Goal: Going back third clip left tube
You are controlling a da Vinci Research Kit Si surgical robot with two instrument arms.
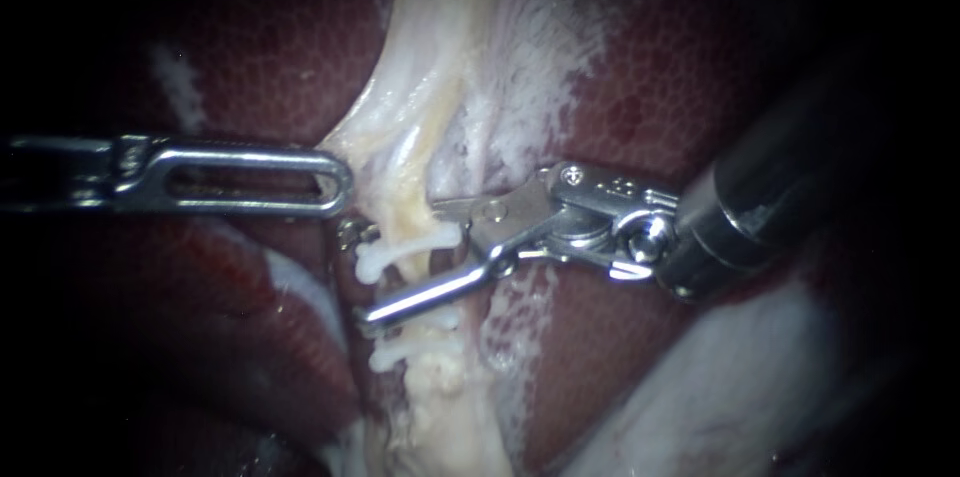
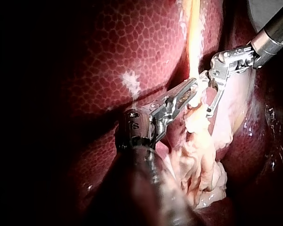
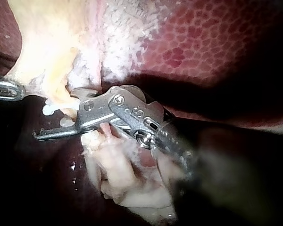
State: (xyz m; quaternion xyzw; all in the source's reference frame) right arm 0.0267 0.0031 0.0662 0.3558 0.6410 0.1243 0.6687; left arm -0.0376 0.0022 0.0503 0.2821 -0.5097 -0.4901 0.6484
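Dark red liver (image 1: 250, 47) lies behind. Mid-scene runs the pale tube (image 1: 410, 162), crossed by white clips (image 1: 385, 259). Our right instrument (image 1: 400, 262) has its jaws apart astride the tube; drawn right carelessly, we judge the lower could snag a clip. Our left instrument (image 1: 340, 185) is clamped on the tube's left edge.

Right instrument (image 1: 400, 261) gapes wide; left instrument (image 1: 338, 182) lies level.

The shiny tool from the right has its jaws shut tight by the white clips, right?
No. The jaws of the right instrument are open, with a clear gap between them, by the white clips. The endoscope view shows it.
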